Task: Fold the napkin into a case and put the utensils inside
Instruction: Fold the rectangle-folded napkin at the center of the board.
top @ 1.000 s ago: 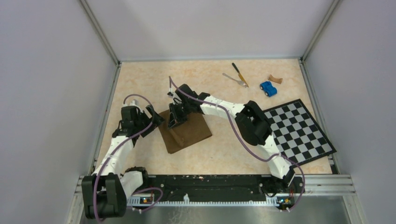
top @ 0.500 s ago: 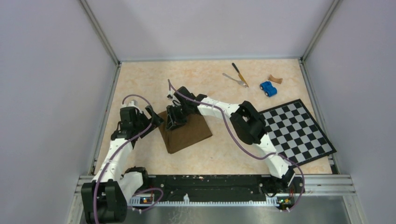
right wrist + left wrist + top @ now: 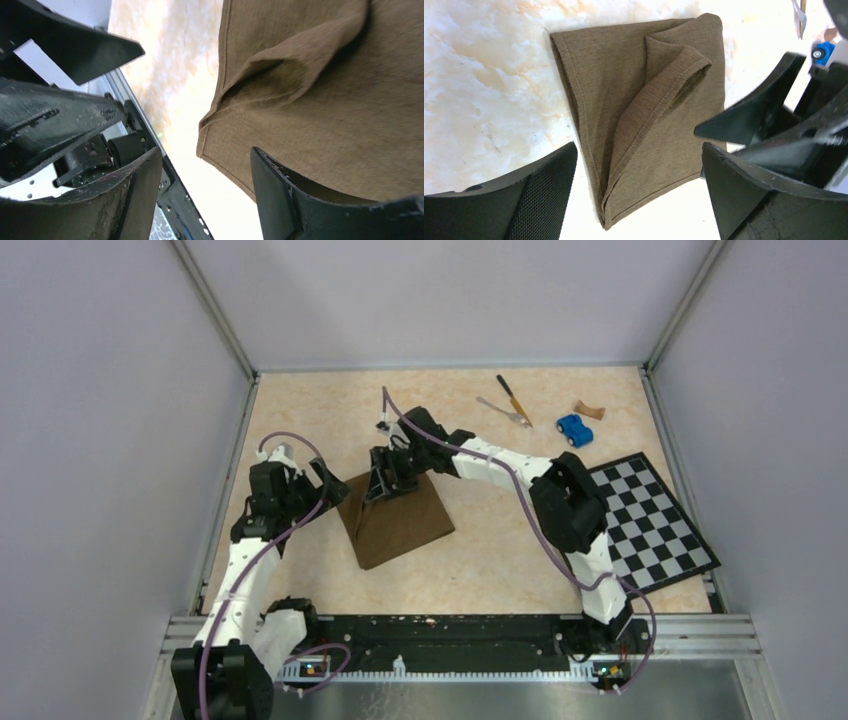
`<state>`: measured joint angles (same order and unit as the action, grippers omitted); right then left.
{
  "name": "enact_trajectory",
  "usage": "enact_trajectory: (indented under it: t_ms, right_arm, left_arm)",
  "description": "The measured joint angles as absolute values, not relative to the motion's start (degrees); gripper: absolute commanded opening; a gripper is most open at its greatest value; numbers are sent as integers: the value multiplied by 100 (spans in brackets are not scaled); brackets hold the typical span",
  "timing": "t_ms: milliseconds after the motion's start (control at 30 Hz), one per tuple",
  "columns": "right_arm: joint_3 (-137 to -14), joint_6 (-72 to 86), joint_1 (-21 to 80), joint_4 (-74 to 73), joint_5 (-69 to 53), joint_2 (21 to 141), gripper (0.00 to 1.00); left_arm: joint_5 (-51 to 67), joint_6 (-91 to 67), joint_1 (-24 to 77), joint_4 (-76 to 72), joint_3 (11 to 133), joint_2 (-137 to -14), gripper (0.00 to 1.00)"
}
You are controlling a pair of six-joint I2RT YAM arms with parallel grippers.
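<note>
The dark brown napkin lies folded on the table, with a loose flap puckered along its upper layer. My left gripper hovers open at the cloth's left corner, nothing between its fingers. My right gripper stands open just above the napkin's far left edge, and the cloth lies beside its right finger, not gripped. The yellow-handled knife and the silver fork lie together at the back of the table, far from both grippers.
A blue toy car and a small brown piece sit right of the utensils. A black-and-white checkered board lies at the right. Grey walls close in the table on three sides.
My right gripper has opened and let go of the napkin, lifting slightly toward the back right. The cloth's flap now rests folded over. The left gripper opened a little wider and rose slightly.
</note>
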<state>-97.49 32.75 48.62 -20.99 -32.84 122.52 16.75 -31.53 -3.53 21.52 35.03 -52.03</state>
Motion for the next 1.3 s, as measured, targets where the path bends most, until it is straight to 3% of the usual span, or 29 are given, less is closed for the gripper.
enact_trajectory:
  t_ms: [233,500,600,667,833,933,1133,1300]
  right_arm:
    - [-9623,3352,4493,-1424,-3308,12322,65]
    - [-10787,3310,4532,-1466,-3258,13391,64]
    - [-11533,3369,4644,-1476,-3258,13893,67]
    - [-11856,3459,4770,-1448,-3258,14092,77]
    - [-12103,3575,5011,-1389,-3406,14151,78]
    - [-11308,3605,4956,-1199,-3487,13725,76]
    - [-9131,3492,4418,-1142,-3527,12320,72]
    - [-7693,3402,4012,-978,-3524,11192,67]
  left_arm:
    - [1984,-3144,-353,2161,3503,-5203,98]
    - [1951,-3129,-353,2399,3505,-4952,98]
    - [1723,-3131,-353,2512,3507,-4639,99]
    - [1516,-3135,-355,2550,3507,-4348,99]
    - [1234,-3151,-357,2554,3507,-3883,99]
    - [1323,-3140,-362,2477,3514,-4027,94]
    - [1920,-3017,-360,2209,3806,-5697,70]
    - [1826,-2591,-362,2268,4663,-7262,71]
